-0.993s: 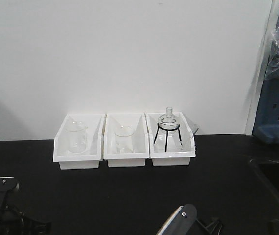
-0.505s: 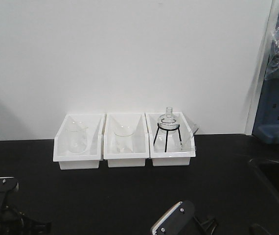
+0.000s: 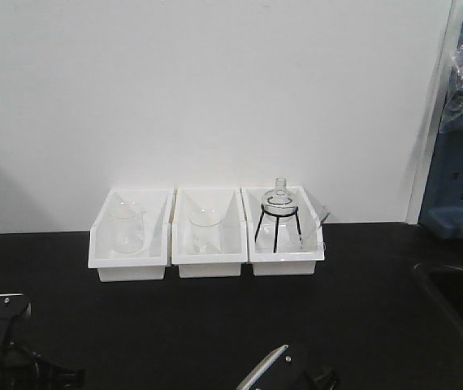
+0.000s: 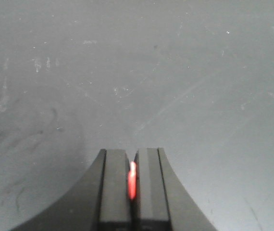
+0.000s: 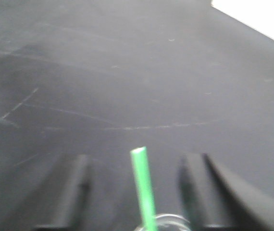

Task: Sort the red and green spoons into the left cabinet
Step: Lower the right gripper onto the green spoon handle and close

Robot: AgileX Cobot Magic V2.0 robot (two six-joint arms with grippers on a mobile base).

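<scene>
- Left gripper (image 4: 133, 153): its fingers (image 4: 115, 185) are closed on the red spoon (image 4: 132, 180), which shows as a thin red sliver pinched between them over the dark surface (image 4: 127, 72).
- Right gripper (image 5: 136, 161): its fingers (image 5: 74, 183) are spread apart. The green spoon (image 5: 144, 192) has its handle midway in the gap, touching neither finger.

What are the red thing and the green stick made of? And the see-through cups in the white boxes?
The red spoon and green spoon look like plastic: bright, even colour, smooth. The cups look like clear glass, though clear plastic is possible; you see the white bins through them.
</scene>
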